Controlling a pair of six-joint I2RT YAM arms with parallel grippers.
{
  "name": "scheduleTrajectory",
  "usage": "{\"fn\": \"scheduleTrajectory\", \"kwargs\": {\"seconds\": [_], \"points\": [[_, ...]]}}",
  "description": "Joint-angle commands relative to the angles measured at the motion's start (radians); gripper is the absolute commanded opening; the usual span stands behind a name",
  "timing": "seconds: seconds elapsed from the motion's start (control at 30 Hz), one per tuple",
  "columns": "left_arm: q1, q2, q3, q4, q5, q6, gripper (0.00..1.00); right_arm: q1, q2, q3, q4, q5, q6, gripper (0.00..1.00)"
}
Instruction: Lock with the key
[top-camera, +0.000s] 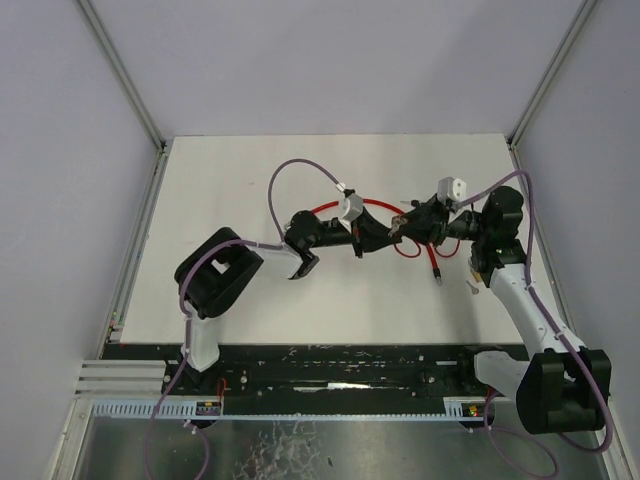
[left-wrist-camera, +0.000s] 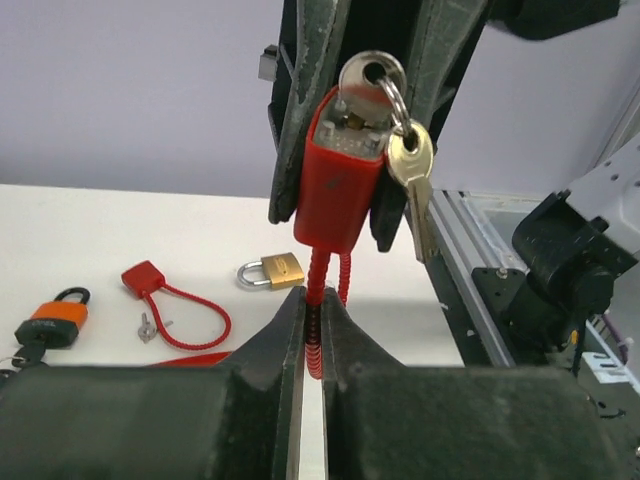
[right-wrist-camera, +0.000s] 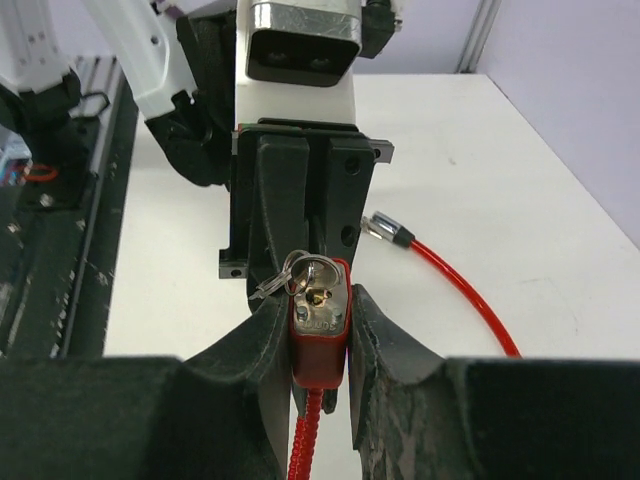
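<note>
Right fingers (right-wrist-camera: 255, 340) clamp the red lock (right-wrist-camera: 320, 325) at lower centre, key (right-wrist-camera: 320, 272) in it; left fingers (left-wrist-camera: 265, 350) pinch shut on its red cable (left-wrist-camera: 318, 290).

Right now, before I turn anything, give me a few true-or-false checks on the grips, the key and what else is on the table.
1. The right gripper is clamped on the red lock body. True.
2. The key is lying loose on the table. False: it sits in the keyhole at the end of the lock body, and a second key hangs from its ring.
3. The left gripper is open and clear of the lock. False: it is shut on the red cable just below the lock body.
4. A brass padlock lies on the table beyond the held lock. True.
</note>
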Motion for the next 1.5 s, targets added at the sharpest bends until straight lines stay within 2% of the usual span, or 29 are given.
{"fn": "scheduleTrajectory", "kwargs": {"seconds": [0.0, 0.2, 0.33, 0.47, 0.73, 0.83, 0.97, 1.1, 1.2, 1.27, 1.47], "points": [[-0.013, 0.021, 0.059, 0.229, 0.007, 0.091, 0.00, -0.017, 0.015, -0.074, -0.308, -0.041, -0.364, 0.00], [-0.027, 0.018, -0.080, 0.229, -0.048, 0.264, 0.00, -0.016, 0.109, -0.095, -0.335, -0.067, -0.487, 0.07], [-0.031, 0.009, -0.112, 0.228, -0.063, 0.304, 0.00, -0.017, 0.144, -0.095, -0.337, -0.062, -0.496, 0.10], [-0.032, 0.005, -0.124, 0.228, -0.058, 0.325, 0.00, -0.027, 0.119, -0.098, -0.353, -0.047, -0.508, 0.29], [-0.031, -0.004, -0.149, 0.226, -0.079, 0.347, 0.00, -0.058, 0.079, -0.080, -0.390, -0.048, -0.518, 0.52], [-0.031, -0.004, -0.145, 0.218, -0.073, 0.348, 0.00, -0.067, 0.050, -0.066, -0.457, -0.039, -0.592, 0.59], [-0.028, -0.012, -0.144, 0.161, -0.087, 0.378, 0.00, -0.120, 0.001, -0.009, -0.621, -0.029, -0.714, 0.75], [-0.028, -0.042, -0.131, 0.018, -0.134, 0.423, 0.00, -0.173, -0.070, 0.076, -0.884, -0.002, -0.911, 0.80], [-0.033, -0.061, -0.114, -0.103, -0.195, 0.481, 0.00, -0.191, -0.131, 0.111, -0.991, 0.050, -0.965, 0.83], [-0.041, -0.071, -0.104, -0.168, -0.244, 0.522, 0.00, -0.194, -0.167, 0.112, -0.959, 0.061, -0.884, 0.84], [-0.091, -0.075, -0.010, -0.472, -0.377, 0.654, 0.00, -0.194, -0.179, 0.067, -0.591, 0.020, -0.304, 0.74]]}}
